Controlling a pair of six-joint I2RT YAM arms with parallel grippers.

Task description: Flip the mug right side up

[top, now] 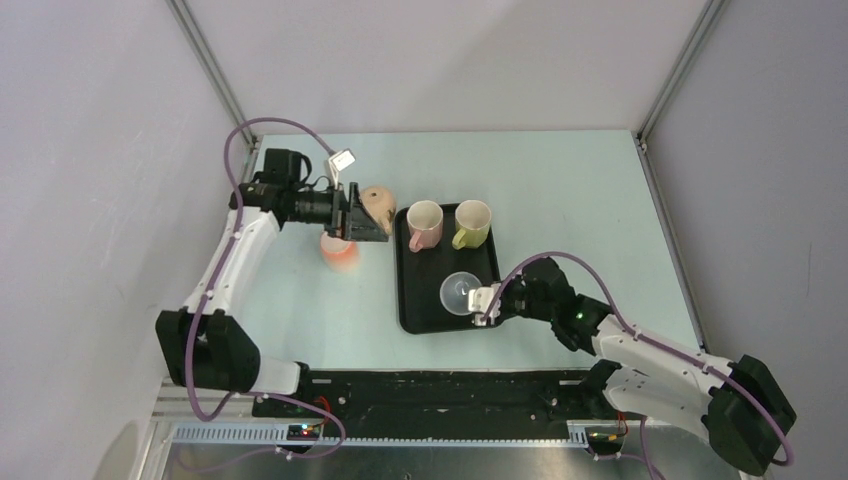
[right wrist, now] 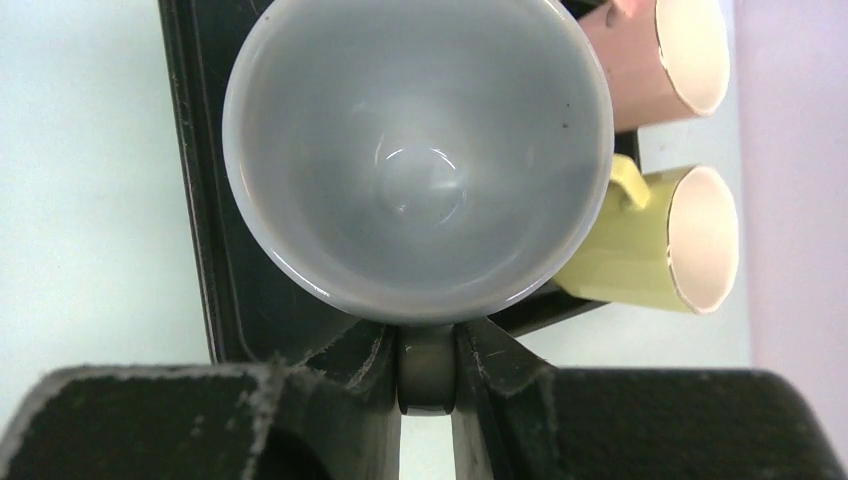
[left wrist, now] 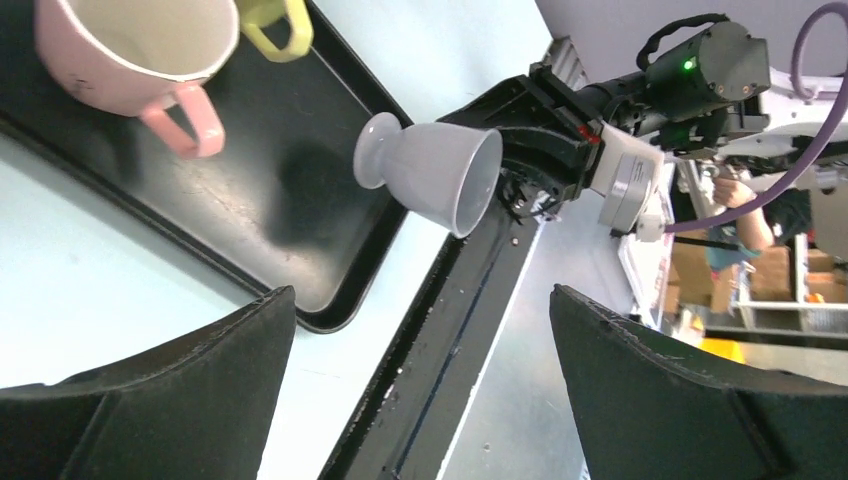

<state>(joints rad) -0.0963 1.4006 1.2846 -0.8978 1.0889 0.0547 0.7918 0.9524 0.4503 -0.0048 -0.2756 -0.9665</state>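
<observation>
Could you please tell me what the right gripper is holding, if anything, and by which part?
The right gripper holds the pale grey ceramic mug by its handle, which is pinched between the two fingers.

A pale blue-green table (top: 560,180) carries a black tray (top: 420,300) with a raised rim. At the tray's far end a pink mug (top: 424,224) and a yellow mug (top: 472,222) stand upright side by side, both cream inside, handles turned toward the near side. Left of the tray, on the bare table, sits an orange cup (top: 339,254), partly hidden. Just beyond it is a rounded beige thing (top: 378,207) that I cannot make out.
</observation>
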